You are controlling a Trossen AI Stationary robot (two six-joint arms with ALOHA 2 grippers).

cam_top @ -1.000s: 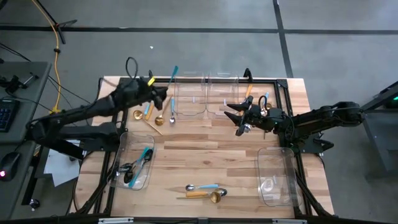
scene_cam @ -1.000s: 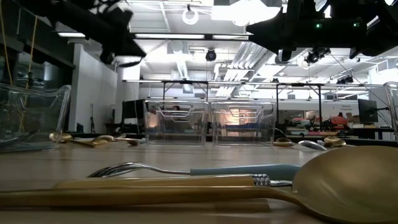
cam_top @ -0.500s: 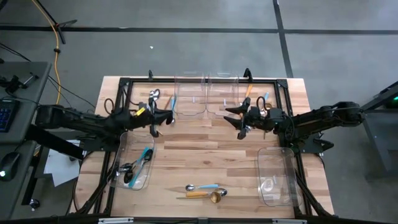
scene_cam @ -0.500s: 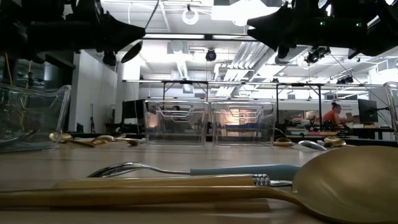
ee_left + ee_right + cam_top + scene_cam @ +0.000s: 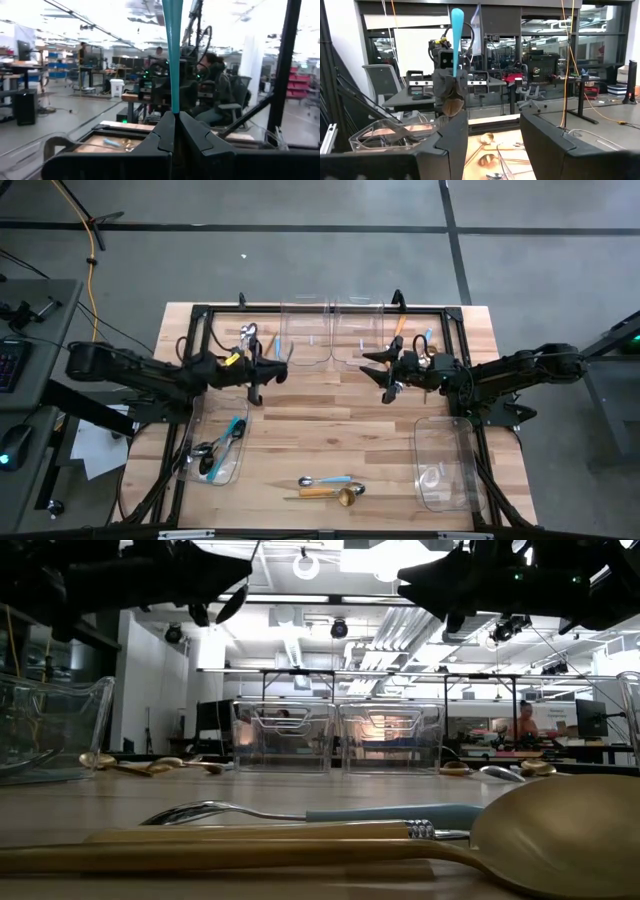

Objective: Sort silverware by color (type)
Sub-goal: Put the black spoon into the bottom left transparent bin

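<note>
Readable text: none in any view.
Labels, brands: none legible on the bins (image 5: 330,330), the silverware or the arms.
Numbers, signs: none legible in the room beyond the surface (image 5: 330,430); the far screens and shelves are too small to read.

Four clear plastic rectangular bins (image 5: 307,332) stood on the wooden counter (image 5: 330,420); two dark claws, left claw (image 5: 262,370) and right claw (image 5: 385,370), were there.

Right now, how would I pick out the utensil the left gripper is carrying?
Find the left arm above the table's left half. Its left gripper is shut on a blue-handled spoon, handle pointing away from the gripper. It is the only utensil lifted off the table.
</note>
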